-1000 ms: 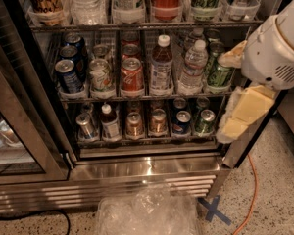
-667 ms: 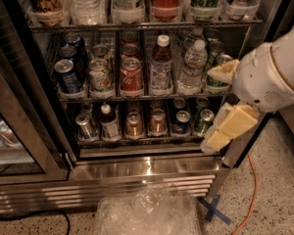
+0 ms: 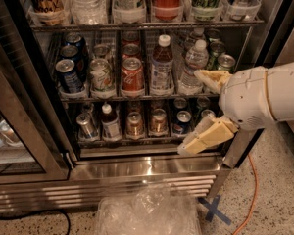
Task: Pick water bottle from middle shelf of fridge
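Note:
The fridge (image 3: 137, 173) stands with its door open. On the middle shelf (image 3: 112, 98) the water bottle (image 3: 192, 65) stands upright in the lane right of the brown-drink bottle (image 3: 160, 65), clear with a white cap. Lanes of blue cans (image 3: 68, 75), pale cans and red cans (image 3: 132, 75) fill the left side. My gripper (image 3: 190, 112) comes in from the right on a white arm and is open. Its upper finger (image 3: 213, 80) lies just right of the water bottle's lower part, covering the green cans. Its lower finger (image 3: 206, 138) hangs before the bottom shelf.
The glass door (image 3: 24, 131) at the left is shut. A crumpled clear plastic bag (image 3: 147, 212) lies on the floor before the grille. An orange cable (image 3: 250, 195) and a blue tape cross (image 3: 213, 209) are at the right. Mostly cans fill the top rack (image 3: 137, 26).
My arm has moved left and down across the fridge's right side. The fingers now sit closer to the water bottle. The bottles and cans have not moved.

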### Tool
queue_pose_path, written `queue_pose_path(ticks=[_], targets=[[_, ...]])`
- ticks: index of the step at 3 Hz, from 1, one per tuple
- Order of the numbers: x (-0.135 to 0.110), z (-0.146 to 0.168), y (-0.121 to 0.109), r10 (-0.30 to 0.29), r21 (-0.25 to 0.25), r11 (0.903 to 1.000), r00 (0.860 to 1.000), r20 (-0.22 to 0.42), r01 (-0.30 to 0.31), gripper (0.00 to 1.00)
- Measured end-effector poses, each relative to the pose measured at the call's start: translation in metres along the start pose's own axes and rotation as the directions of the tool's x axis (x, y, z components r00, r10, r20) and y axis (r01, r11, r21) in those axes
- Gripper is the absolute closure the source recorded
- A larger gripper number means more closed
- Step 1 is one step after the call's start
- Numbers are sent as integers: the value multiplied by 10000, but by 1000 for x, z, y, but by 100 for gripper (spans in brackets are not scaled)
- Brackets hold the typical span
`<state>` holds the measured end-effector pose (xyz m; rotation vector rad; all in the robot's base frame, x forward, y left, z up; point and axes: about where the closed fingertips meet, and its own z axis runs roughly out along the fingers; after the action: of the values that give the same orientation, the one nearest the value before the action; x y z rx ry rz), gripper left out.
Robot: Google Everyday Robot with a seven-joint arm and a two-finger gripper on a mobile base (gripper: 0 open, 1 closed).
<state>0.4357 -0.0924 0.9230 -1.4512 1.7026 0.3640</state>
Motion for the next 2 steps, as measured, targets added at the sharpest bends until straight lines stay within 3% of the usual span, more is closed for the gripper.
queue_pose_path(ticks=[1, 2], targets=[[0, 0, 0, 0, 0, 10000, 10000, 1, 0, 0], [-6, 0, -1, 375, 190, 9990, 9952, 899, -394, 0]])
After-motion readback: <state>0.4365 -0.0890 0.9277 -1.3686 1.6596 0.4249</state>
